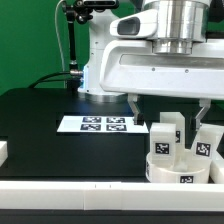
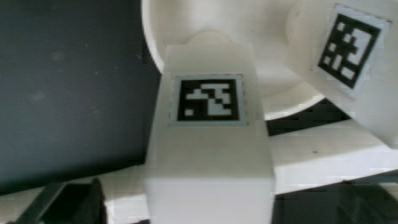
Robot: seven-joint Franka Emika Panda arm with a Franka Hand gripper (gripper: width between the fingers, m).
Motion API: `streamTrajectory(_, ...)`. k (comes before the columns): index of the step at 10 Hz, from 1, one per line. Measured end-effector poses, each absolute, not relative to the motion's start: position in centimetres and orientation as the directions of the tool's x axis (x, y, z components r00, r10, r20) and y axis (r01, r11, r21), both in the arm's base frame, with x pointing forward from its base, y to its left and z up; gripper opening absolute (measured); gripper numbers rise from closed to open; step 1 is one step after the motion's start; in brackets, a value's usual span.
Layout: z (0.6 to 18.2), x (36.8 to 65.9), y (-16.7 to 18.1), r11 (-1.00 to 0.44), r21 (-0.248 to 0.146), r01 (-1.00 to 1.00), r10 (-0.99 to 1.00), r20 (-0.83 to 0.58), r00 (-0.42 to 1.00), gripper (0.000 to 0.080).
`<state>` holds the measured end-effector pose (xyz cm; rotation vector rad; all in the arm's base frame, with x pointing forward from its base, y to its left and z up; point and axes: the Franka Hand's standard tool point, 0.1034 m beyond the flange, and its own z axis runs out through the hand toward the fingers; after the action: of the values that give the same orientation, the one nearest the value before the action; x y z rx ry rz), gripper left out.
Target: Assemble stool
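Observation:
The white round seat [image 1: 168, 173] lies at the exterior view's right, near the front rail, with tags on its side. A blocky white leg [image 1: 167, 134] stands upright on it, and a second leg [image 1: 207, 146] stands next to it on the right. My gripper [image 1: 171, 112] hangs over the first leg, open, with one finger on each side of it. In the wrist view this tagged leg [image 2: 210, 100] runs down between my dark fingers [image 2: 338, 200], with the gripper [image 2: 210, 208] around it. The second leg [image 2: 356, 50] and the seat [image 2: 311, 150] also show there. The third leg shows behind the first in the exterior view.
The marker board [image 1: 105, 124] lies on the black table behind the seat. A long white rail [image 1: 80, 196] runs along the front, and a white block [image 1: 4, 152] sits at the left edge. The robot base [image 1: 100, 60] stands at the back.

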<state>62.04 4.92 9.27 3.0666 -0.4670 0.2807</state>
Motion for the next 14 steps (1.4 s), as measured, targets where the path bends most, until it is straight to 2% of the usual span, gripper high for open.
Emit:
streamTrajectory(1,9.1,62.0,5.0,-0.955,0.000,-0.296,-0.291,0.183,0.939,0.0640)
streamTrajectory(2,8.8,62.0,5.0,-0.956,0.002,-0.294,-0.289,0.182,0.940,0.0473)
streamTrajectory(3,8.8,61.9,5.2,-0.957,0.003,-0.291,-0.286,0.182,0.941,0.0473)
streamTrajectory(4,8.7,62.0,5.5,-0.959,0.002,-0.284,-0.278,0.189,0.942,0.0334)
streamTrajectory(7,8.7,62.2,5.8,-0.960,0.000,-0.281,-0.276,0.196,0.941,0.0335)
streamTrajectory(8,8.7,62.1,5.9,-0.928,-0.025,-0.372,-0.370,0.193,0.909,0.0335)
streamTrajectory(9,8.7,62.1,5.9,-0.914,-0.033,-0.404,-0.403,0.191,0.895,0.0335)
streamTrajectory(14,8.6,61.9,6.5,-0.589,-0.164,-0.792,-0.808,0.132,0.574,0.0337)
